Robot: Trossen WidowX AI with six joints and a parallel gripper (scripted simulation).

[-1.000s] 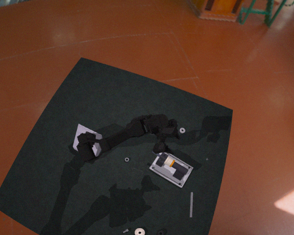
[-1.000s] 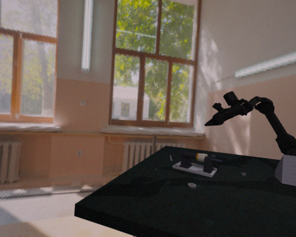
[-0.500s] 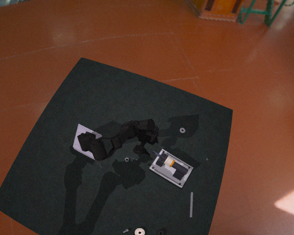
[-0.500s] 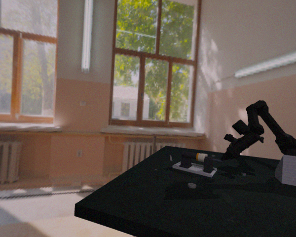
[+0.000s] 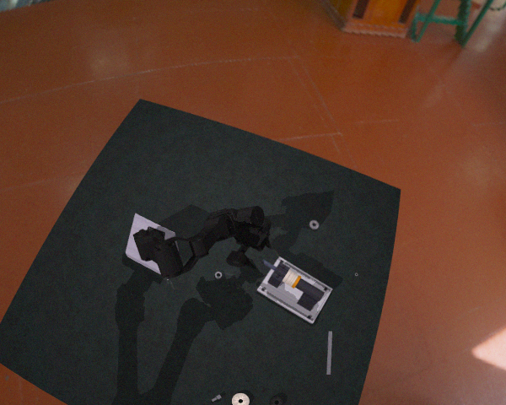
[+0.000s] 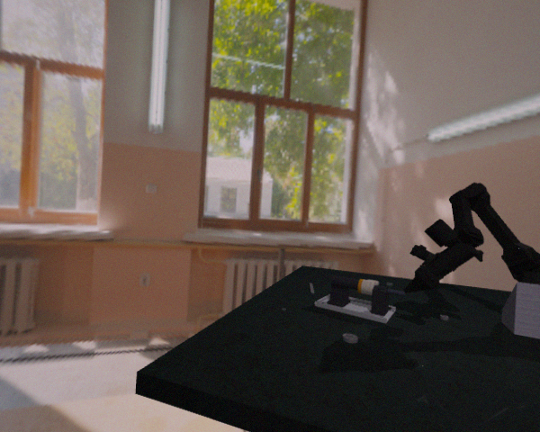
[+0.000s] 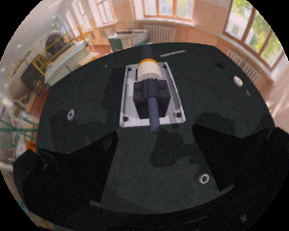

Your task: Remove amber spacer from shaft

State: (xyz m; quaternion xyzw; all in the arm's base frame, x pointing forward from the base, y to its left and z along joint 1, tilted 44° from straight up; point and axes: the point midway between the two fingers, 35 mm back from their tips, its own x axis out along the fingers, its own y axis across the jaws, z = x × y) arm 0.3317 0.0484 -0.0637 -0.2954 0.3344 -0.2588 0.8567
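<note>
So the claw [image 5: 266,257] [image 6: 410,289] [image 7: 155,133] is wide open with nothing in it, probably to straddle the shaft's [image 5: 268,264] [image 6: 397,292] [image 7: 154,115] free end. The amber spacer [image 5: 296,281] [image 6: 361,285] [image 7: 148,62] is up against the big housing block [image 5: 312,294] [image 6: 339,295], beside pale spacers [image 5: 292,277] [image 6: 370,286] [image 7: 149,72] (those must stay on), so presumably a short pull frees it first.
</note>
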